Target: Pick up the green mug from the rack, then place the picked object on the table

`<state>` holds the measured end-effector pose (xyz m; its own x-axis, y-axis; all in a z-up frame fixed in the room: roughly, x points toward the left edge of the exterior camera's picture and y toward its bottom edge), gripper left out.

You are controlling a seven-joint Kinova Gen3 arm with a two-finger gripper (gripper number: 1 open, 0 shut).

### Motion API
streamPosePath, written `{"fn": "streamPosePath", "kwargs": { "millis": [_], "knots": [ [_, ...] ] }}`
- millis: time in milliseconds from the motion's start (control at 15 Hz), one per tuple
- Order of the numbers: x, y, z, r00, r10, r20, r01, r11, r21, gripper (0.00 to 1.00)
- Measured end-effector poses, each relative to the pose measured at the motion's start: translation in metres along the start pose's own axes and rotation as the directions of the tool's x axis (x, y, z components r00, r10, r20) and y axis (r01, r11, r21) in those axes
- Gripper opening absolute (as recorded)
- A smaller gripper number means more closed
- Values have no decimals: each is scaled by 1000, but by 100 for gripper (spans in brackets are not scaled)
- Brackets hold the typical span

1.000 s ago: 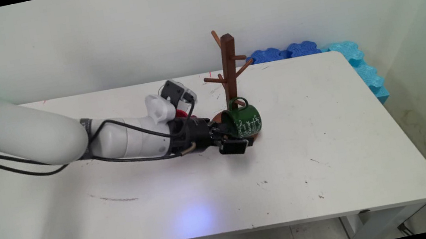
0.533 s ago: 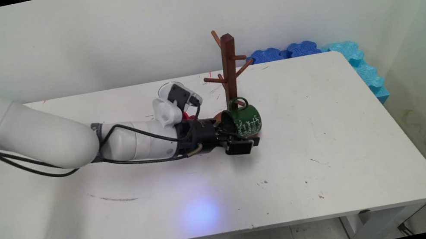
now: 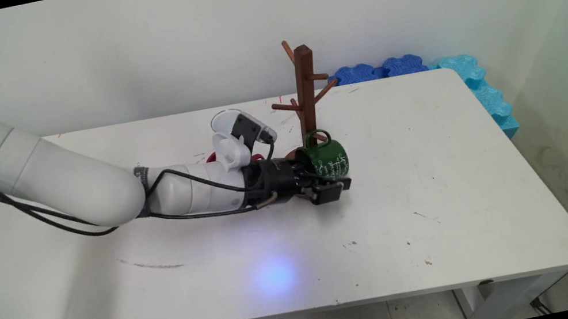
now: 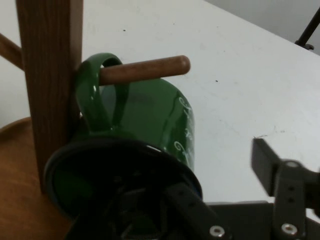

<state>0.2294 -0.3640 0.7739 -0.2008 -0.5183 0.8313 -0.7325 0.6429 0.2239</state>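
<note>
Mug [image 4: 145, 117] (green) hangs before spread end effector [image 4: 225, 200].

Two cameras, one high and still, one on the hand.
The main view looks down from above the near edge of the tabletop [image 3: 443, 201] toward the wall, the mug tree [image 3: 306, 94] mid-frame. The hand view sits very close to the mug tree [image 4: 49, 90], looking along the jaws; both share the tree, green mug [image 3: 326, 161] [image 4: 145, 120] and tabletop [image 4: 250, 75].

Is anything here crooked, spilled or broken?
Nothing looks spilled or broken. The green mug hangs tilted by its handle on a low peg of the wooden mug tree, with the gripper at its rim.
</note>
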Motion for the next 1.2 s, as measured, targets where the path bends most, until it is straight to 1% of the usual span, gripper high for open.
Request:
{"fn": "streamPosePath", "kwargs": {
  "millis": [800, 1200],
  "knots": [
    [4, -10, 14, 999, 34, -23, -34, 999, 4, 0],
    [6, -4, 7, 999, 43, -26, -43, 999, -26, 0]
  ]
}}
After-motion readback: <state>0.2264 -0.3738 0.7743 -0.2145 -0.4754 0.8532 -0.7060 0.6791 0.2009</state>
